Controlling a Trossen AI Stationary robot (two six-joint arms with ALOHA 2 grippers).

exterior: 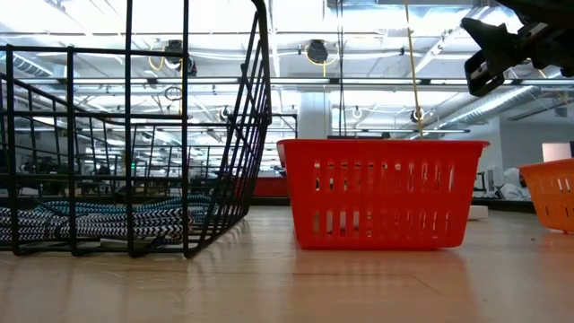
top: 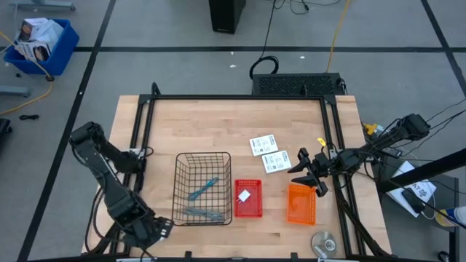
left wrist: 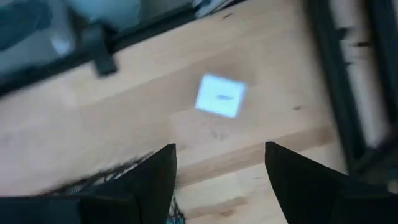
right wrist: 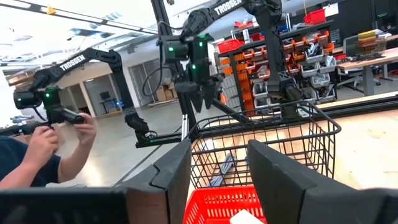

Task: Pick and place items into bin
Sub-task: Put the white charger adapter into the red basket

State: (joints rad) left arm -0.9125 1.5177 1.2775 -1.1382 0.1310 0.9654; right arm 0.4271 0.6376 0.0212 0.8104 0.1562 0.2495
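Two slim teal and grey cord bundles lie in the black wire basket (top: 180,191), also seen in the low view (exterior: 90,215). One small white block (top: 244,195) lies in the red bin (top: 247,211). Two white cards with dark print (top: 263,144) (top: 275,161) lie flat on the table beyond it. My left gripper (top: 159,230) (left wrist: 221,165) points down, open and empty, over a small white square on the wood by the basket's near left corner. My right gripper (top: 309,175) (right wrist: 219,168) hovers open and empty above the orange bin's far end, facing the red bin.
An orange bin (top: 301,204) stands right of the red bin. A round silver disc (top: 324,242) lies at the near edge. A black frame (top: 240,97) borders the table. In the right wrist view a person (right wrist: 37,149) stands beyond the table.
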